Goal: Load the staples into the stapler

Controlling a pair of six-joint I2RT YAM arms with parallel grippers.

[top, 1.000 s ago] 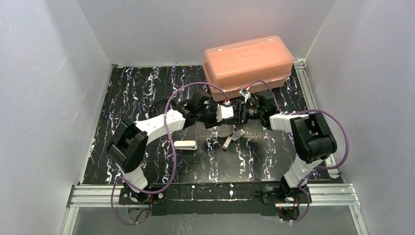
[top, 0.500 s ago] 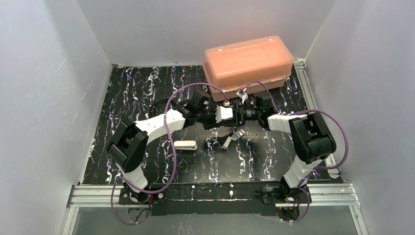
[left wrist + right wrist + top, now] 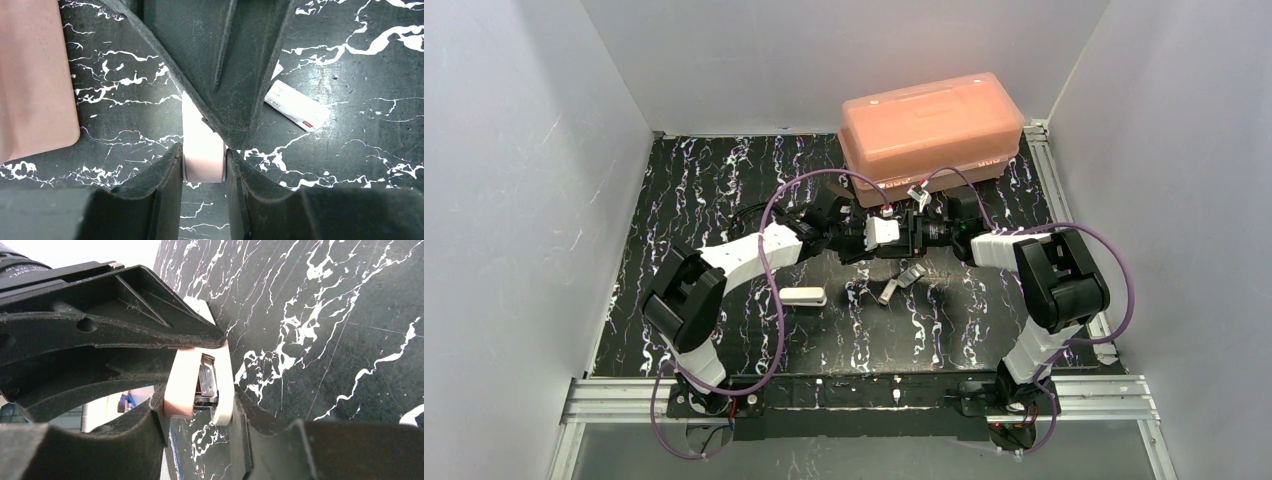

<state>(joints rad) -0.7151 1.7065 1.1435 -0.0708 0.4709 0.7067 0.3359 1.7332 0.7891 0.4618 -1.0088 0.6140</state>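
The stapler [image 3: 884,231], white with a pinkish underside, hangs above the table's middle between both grippers. My left gripper [image 3: 865,239] is shut on one end; the left wrist view shows its fingers pressed to both sides of the stapler [image 3: 202,150]. My right gripper [image 3: 907,232] comes from the opposite side and is shut on the other end. In the right wrist view the stapler [image 3: 197,385] sits pinched between the fingers, with the silvery metal channel [image 3: 207,382] showing between its two halves. A greyish strip of staples [image 3: 887,292] and a small whitish packet [image 3: 911,275] lie just in front.
A large orange lidded box [image 3: 932,135] stands at the back right, close behind the grippers. A cream oblong block [image 3: 804,296] lies left of centre. The whitish packet [image 3: 296,105] lies on the black marbled tabletop [image 3: 724,180] under the arms. White walls enclose three sides.
My right gripper has moved slightly left and closed slightly on the stapler. The left gripper has kept its hold and barely moved.
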